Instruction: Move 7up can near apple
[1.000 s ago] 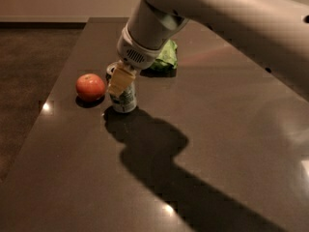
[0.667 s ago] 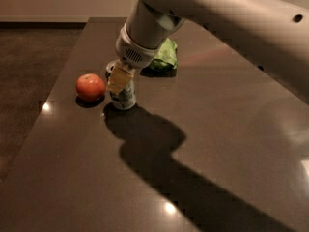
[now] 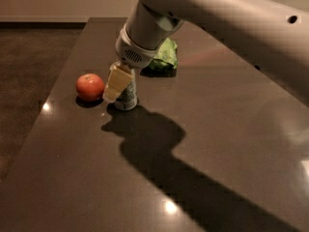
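The 7up can (image 3: pixel 128 94) stands upright on the dark table (image 3: pixel 203 129), a short way right of the red-orange apple (image 3: pixel 90 87). My gripper (image 3: pixel 121 91) comes down from the upper right and straddles the can. One beige finger (image 3: pixel 116 83) hangs at the can's left side, its tip tilted out between can and apple. The other finger is hidden behind the can. The jaws look open around the can, which rests on the table.
A bright green snack bag (image 3: pixel 164 57) lies behind the can, partly hidden by my wrist. The table's left edge runs a short way left of the apple. My arm's shadow falls across the middle of the table.
The visible finger has swung out from the can's top to its left side. The can and the apple have stayed where they were.
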Robot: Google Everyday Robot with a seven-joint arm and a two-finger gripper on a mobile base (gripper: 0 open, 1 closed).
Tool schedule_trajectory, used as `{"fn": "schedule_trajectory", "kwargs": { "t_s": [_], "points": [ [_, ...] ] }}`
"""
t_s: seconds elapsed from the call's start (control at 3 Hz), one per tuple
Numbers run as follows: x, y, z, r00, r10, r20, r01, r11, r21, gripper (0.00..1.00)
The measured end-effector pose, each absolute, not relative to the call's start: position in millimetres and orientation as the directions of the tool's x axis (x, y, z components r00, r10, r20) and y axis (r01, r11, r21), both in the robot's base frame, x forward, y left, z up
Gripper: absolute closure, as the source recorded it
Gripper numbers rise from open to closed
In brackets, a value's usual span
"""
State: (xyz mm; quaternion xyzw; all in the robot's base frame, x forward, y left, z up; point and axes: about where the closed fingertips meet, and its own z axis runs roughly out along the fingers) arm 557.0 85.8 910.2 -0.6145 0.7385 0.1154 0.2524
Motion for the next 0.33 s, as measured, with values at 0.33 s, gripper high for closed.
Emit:
{"fn": "schedule_trajectory", "kwargs": {
  "t_s": [0.33],
  "points": [
    [557.0, 85.8, 910.2, -0.117, -0.849, -0.515, -0.966, 0.218, -0.140, 0.00]
  ]
}}
